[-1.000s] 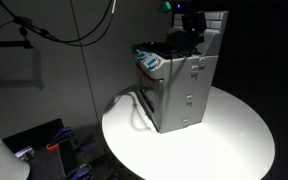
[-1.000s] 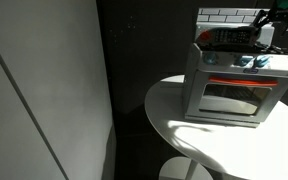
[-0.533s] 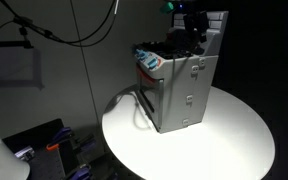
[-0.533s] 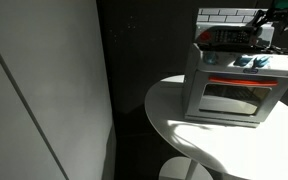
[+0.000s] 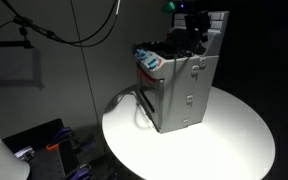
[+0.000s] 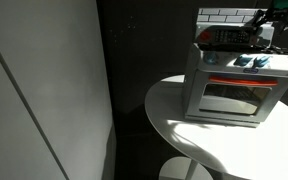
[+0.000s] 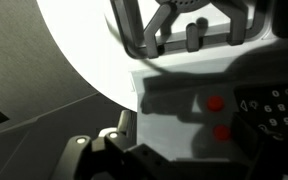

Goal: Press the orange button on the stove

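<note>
The stove point(image 5: 180, 88) is a small grey box standing upright on a round white tabletop point(image 5: 224, 140), towards the back of it. In an exterior view point(image 6: 232, 88) its front shows a glazed oven door under a red strip, with blue knobs along the top edge and a white tiled panel behind. The wrist view shows two red buttons point(image 7: 216, 103) on its grey top.

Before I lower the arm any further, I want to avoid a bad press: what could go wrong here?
Two risks. The wrist view shows two similar reddish round buttons close together on the small grey toy stove, so the dark gripper might press the wrong one. The stove stands unsecured on the round white table, so a hard push could shift or tip it.
</note>
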`<move>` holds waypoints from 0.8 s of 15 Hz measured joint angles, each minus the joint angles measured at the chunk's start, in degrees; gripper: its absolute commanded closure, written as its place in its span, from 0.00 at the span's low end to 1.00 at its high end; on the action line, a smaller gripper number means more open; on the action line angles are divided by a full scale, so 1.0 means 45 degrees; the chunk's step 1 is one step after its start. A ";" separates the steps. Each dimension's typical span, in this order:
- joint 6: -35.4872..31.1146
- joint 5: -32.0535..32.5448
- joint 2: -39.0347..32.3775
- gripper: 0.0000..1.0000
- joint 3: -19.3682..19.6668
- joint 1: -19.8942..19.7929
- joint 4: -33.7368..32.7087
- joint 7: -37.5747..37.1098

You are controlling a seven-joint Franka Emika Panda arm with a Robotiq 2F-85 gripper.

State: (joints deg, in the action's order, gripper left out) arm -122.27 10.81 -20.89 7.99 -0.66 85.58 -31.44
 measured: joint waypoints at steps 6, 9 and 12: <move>0.0233 -0.0032 -0.0013 0.00 0.0003 0.0000 -0.0098 0.0001; 0.0450 -0.0032 0.0045 0.00 0.0008 -0.0011 -0.0100 0.0004; 0.0819 -0.0052 0.0167 0.00 0.0027 -0.0033 -0.0097 0.0023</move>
State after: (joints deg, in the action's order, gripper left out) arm -118.58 10.58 -20.14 8.12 -0.81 85.14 -31.34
